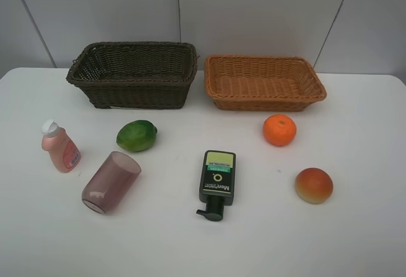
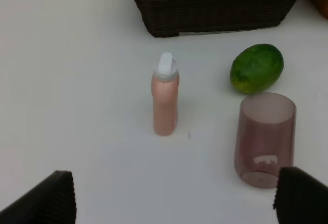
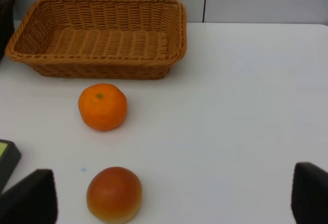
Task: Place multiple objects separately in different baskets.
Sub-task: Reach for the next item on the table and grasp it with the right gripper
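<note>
Step in hand: All six items lie on the white table (image 1: 355, 239) and none has been sorted; treat this as the first pick, not yet begun.
Left pincer (image 2: 177, 198): Jaws spread wide, holding nothing.
Right pincer (image 3: 170, 197): Jaws spread wide, holding nothing.
Left-side items: The pink plastic bottle with white cap (image 1: 60, 147) is at far left. The translucent purple cup (image 1: 111, 182) lies on its side, just lower right of it. The round green fruit (image 1: 136, 135) sits above the cup.
Centre item: The dark pump bottle with green label (image 1: 217, 175) lies flat, pump toward the lower edge of the frame.
Right-side items: The round orange (image 1: 280, 130) sits right of centre, and the red-yellow peach-like fruit (image 1: 314, 185) is at lower right.
Baskets: The deep dark-brown woven wicker basket (image 1: 139, 93) is at upper left. The shallow orange-tan woven wicker basket (image 1: 266, 104) is at upper right, just beside it.
Technique: Centre the jaws over one item and descend straight. The round fruits will likely roll if nudged. Grip the cup lightly across its body. Lift clear of the basket rim before you release.
Surface: Smooth and plain; the items lie well apart, so the jaws have room.
Room: A pale panelled wall with dark seams stands behind the table.
</note>
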You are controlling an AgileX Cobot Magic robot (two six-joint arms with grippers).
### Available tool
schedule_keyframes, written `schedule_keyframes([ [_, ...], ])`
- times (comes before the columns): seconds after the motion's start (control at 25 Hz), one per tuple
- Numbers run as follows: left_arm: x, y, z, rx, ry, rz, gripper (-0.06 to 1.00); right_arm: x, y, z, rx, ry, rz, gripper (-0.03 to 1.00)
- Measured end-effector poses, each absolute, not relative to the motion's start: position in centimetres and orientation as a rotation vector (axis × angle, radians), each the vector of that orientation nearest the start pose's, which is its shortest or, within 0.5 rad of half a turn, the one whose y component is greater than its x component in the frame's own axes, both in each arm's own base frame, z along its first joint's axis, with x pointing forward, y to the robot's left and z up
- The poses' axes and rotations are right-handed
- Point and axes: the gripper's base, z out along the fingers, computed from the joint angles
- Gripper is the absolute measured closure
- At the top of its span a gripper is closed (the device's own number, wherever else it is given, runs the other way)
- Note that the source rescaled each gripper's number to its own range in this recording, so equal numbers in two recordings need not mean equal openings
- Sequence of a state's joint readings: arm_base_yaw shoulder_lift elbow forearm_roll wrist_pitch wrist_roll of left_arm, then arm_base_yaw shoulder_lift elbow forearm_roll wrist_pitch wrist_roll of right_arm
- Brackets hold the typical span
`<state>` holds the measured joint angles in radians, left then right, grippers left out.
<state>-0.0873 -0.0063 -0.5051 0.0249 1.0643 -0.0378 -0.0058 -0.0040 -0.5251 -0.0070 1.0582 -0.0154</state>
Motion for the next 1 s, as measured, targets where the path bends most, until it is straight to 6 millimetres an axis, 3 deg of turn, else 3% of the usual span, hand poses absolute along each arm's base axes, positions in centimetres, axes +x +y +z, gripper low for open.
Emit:
schedule_keyframes([
  [1.0,-0.64,0.26,27.84,0.049,2.036,-0.049,-0.06,-0.84,-0.05,28.44,-0.009,2.013,-0.022,0.0],
])
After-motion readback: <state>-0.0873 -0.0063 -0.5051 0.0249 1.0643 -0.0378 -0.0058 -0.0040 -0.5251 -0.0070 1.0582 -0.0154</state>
